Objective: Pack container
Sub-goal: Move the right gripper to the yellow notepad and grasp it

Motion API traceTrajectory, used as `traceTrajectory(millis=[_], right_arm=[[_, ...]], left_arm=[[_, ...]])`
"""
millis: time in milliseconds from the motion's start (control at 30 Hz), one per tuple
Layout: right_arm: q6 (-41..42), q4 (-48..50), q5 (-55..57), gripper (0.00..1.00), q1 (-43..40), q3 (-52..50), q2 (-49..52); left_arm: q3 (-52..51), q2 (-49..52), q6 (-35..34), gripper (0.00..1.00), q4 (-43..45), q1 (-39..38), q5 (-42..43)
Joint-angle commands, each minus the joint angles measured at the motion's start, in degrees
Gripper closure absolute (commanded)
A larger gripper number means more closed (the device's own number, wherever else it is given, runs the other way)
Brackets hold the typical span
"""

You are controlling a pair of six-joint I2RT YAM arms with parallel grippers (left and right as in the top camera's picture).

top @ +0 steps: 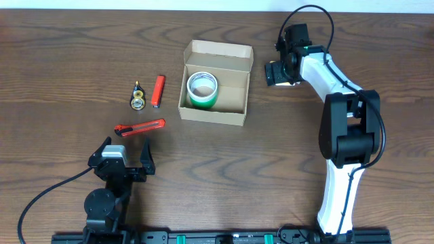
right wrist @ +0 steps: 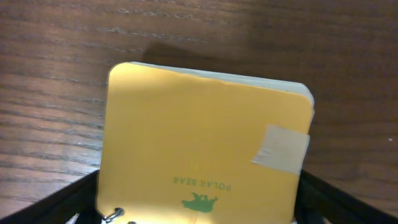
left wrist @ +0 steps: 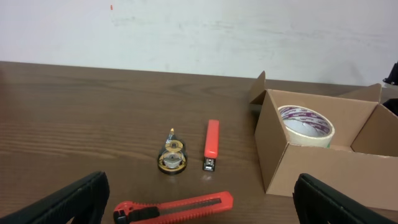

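The right arm stretches toward the far-right part of the brown wooden table (top: pixel 68 54), its right gripper (top: pixel 277 73) open around a yellow round-cornered notepad (right wrist: pixel 205 143) (green "POLAR BEAR" print) just beside the box's right wall. The left gripper (top: pixel 127 148) sits near the near edge, left of centre — spread wide, empty. The tan cardboard container (top: pixel 212 116) stands open mid-table, toward the far edge — a green-edged tape roll (top: pixel 202 89) lies inside.

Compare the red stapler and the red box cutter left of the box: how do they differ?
The box cutter is longer than the stapler. The box cutter lies left to right, the stapler nearly front to back. The box cutter sits nearer the left tool than the stapler does. Both are red and lie outside the cardboard box.
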Motion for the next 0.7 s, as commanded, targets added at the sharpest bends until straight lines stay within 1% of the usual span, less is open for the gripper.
traceTrajectory(millis=[0, 67, 200, 433, 667], right_arm=[[1.18, -0.39, 0.52, 0.15, -0.48, -0.46, 2.19], [1.4, -0.37, 0.52, 0.21, -0.48, -0.46, 2.19], [1.77, -0.61, 0.5, 0.25, -0.48, -0.44, 2.16], [2.6, -3.13, -0.42, 0.26, -0.48, 1.01, -0.22], [2.82, -4.94, -0.74, 0.27, -0.35, 1.57, -9.42]], left_arm=[[-2.14, -0.39, -0.2, 0.05, -0.63, 0.22, -0.68], [-2.14, -0.39, -0.2, 0.05, -0.63, 0.22, -0.68], [-2.14, -0.39, -0.2, 0.05, -0.63, 0.22, -0.68], [-2.14, -0.39, -0.2, 0.05, -0.63, 0.22, -0.68], [-2.14, -0.39, -0.2, 0.05, -0.63, 0.22, -0.68]])
